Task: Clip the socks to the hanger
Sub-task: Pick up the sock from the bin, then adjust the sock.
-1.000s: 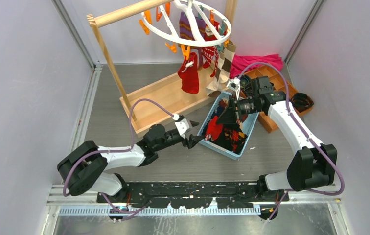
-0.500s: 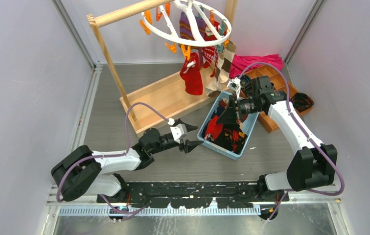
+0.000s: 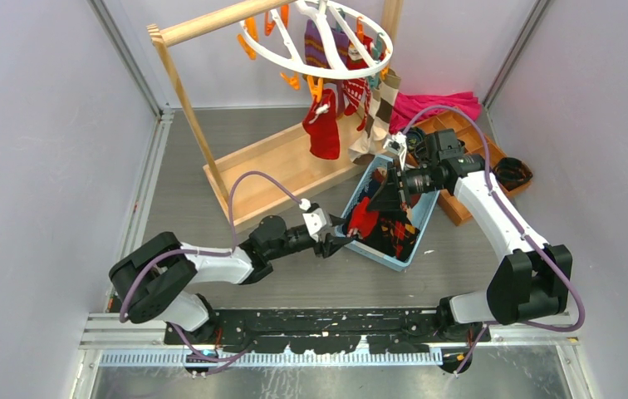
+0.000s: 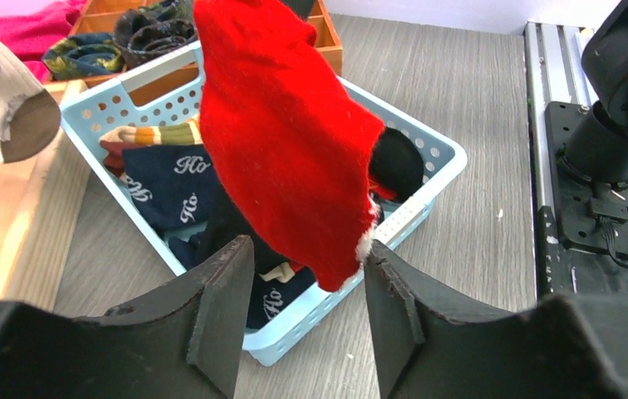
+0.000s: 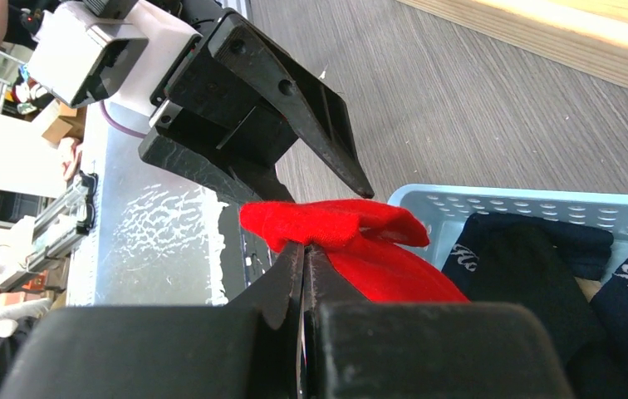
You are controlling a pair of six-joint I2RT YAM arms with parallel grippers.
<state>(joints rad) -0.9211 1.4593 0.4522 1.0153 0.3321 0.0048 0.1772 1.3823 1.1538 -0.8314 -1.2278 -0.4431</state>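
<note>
**Top view:** At mid-frame the right hand (image 3: pixel 383 193) hangs over the light-blue basket (image 3: pixel 394 259), and a red sock (image 3: pixel 363 218) droops from it. The left hand (image 3: pixel 336 241) sits on the tabletop side of the basket's left rim, pointed at the sock. The round clip hanger (image 3: pixel 286 60) is at upper centre with several socks on it, well apart from both hands. Only this view shows how far the sock has to travel.

**Left wrist view:** The left hand's fingers are about half open, and the sock's lower end dangles between their tips. I cannot tell whether it touches them. Navy socks (image 4: pixel 169 179) lie in the basket beneath. This view shows the sock's lower part but not the other hand's grip.

**Right wrist view:** The right hand's fingers are pressed together on a fold of the red sock. The left hand's open tips are just beyond it.

The sock looks light, soft and limp, neither slippery nor fragile, and it sags wherever it is unsupported. The left hand should probably take the free lower edge, so that a taut hem can be offered to a clip.
</note>
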